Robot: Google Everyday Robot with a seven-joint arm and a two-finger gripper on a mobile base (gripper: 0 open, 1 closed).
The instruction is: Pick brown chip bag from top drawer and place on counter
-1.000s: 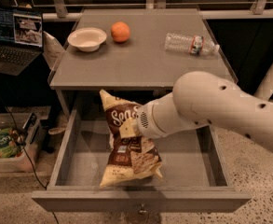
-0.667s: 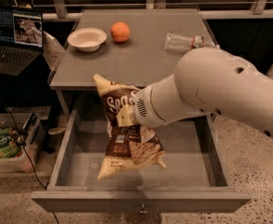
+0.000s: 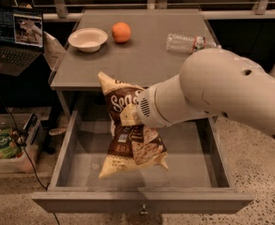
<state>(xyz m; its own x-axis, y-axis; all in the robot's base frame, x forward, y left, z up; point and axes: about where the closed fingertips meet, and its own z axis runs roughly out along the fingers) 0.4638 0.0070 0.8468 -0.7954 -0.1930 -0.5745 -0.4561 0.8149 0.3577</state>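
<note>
Gripper (image 3: pixel 129 116) clenched on brown chip bag (image 3: pixel 133 144), hanging it clear above open top drawer (image 3: pixel 65 150), apparently ready for transfer to counter (image 3: pixel 141 57) behind

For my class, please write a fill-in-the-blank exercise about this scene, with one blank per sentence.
1. The claw, mid-picture, grips the brown chip bag, which hangs ____ the top drawer.
2. On the counter, the orange sits to the picture's ____ of the bowl.
3. The plastic bottle lies on its ____.
Missing words: above; right; side.
</note>
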